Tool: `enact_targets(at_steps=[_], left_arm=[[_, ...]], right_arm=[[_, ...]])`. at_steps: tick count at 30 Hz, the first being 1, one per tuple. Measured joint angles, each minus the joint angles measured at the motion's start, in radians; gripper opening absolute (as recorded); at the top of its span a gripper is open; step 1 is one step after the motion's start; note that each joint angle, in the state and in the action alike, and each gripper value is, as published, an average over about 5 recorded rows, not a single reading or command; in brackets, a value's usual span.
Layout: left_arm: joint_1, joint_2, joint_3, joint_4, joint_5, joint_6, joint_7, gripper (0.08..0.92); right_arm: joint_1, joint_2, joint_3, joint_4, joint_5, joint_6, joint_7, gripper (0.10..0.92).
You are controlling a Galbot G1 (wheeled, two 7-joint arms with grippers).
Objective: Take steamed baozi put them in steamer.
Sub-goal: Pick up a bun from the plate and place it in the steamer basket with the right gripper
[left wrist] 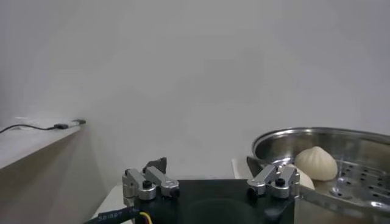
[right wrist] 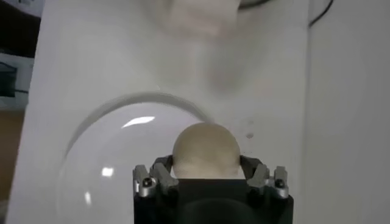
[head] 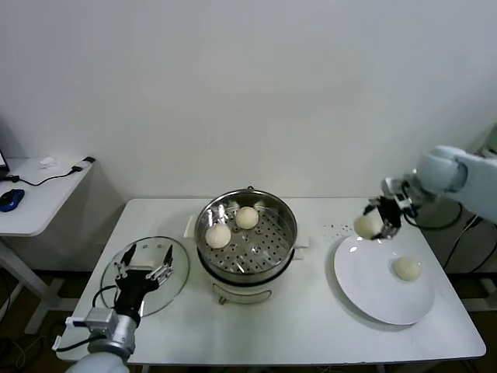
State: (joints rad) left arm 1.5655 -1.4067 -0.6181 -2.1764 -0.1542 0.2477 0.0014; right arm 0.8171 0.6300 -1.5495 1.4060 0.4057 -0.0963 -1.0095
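Left tool [head: 144, 262] sits high beside the steamer [head: 247, 237], over the glass lid [head: 144, 274], fingers spread and empty. Inside the steamer, two baozi [head: 218, 235]. Beyond it, right arm reaches in, its tool [head: 376, 220] clamped on a round baozi [head: 366, 225] above the plate [head: 373, 287]; another bun [head: 406, 268] lies there.

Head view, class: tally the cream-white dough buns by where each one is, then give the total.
In the shiny stainless-steel steamer: 2 cream-white buns
On the flat round white plate: 1 bun
Held in the right gripper, above the plate: 1 bun
Total: 4
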Motion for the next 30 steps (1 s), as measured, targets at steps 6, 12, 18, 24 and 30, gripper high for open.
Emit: enact_targets(at_steps=[6,12,18,24,30], left_arm=[[-0.002,0.012,-0.009,0.000,-0.005,0.001,-0.005,0.823],[-0.008,0.017,-0.015,0.003,-0.009,0.003,-0.006,0.823],[-0.014,0.016,-0.014,0.012,-0.008,0.004,-0.007,0.823],[-0.010,0.016,-0.021,0.012,-0.009,0.003,-0.007,0.823],[-0.002,0.016,-0.024,0.011,-0.010,0.001,-0.007,0.823]], right_arm=[[0.112,0.134,0.025,0.029,0.003,0.128,-0.045,0.726],[0.156,0.292,0.038,0.050,-0.048,0.258,-0.058,0.726],[0.148,0.454,0.037,0.058,-0.109,0.360,-0.055,0.726],[0.095,0.558,0.027,0.069,-0.171,0.412,-0.040,0.728],[0.024,0.608,0.014,0.064,-0.233,0.440,-0.024,0.726]])
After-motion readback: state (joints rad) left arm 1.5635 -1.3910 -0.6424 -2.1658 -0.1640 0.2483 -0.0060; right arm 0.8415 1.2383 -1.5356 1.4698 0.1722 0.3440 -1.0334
